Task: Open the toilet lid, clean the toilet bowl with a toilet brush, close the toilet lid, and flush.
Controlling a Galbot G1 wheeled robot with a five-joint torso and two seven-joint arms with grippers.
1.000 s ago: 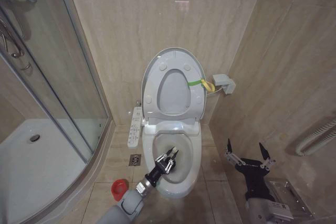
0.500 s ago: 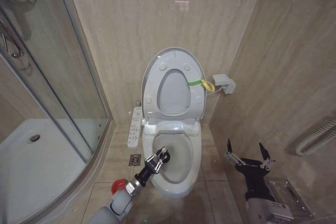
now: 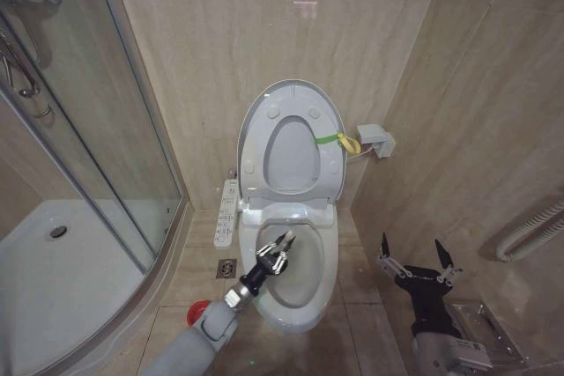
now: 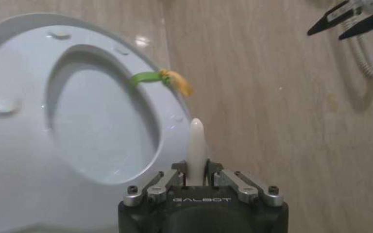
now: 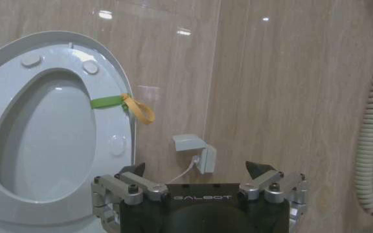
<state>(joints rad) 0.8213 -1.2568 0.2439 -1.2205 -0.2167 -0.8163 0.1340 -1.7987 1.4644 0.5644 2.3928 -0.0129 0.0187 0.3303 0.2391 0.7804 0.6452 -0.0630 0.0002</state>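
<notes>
The toilet lid (image 3: 291, 154) stands raised against the back wall, with a yellow-green strap (image 3: 340, 139) at its edge. Below it the white toilet bowl (image 3: 304, 281) lies uncovered. My left gripper (image 3: 278, 249) hovers over the bowl's rear left part, shut on the toilet brush. The brush's white handle tip (image 4: 196, 143) sticks up between the fingers (image 4: 165, 178) in the left wrist view, and its head is hidden. The red holder cup (image 3: 199, 310) sits on the floor left of the bowl, partly behind my left arm. My right gripper (image 3: 414, 257) is held open to the right of the toilet, holding nothing.
A glass shower enclosure (image 3: 132, 129) with a white tray (image 3: 53, 261) takes up the left side. A control panel (image 3: 227, 213) juts from the toilet's left side, with a floor drain (image 3: 226, 268) beside it. A wall box (image 3: 377, 140) and a coiled hose (image 3: 529, 235) are on the right.
My left gripper, holding the brush, swept from the bowl's middle to its left rim, then back toward the rear of the bowl. The right arm stayed still.
</notes>
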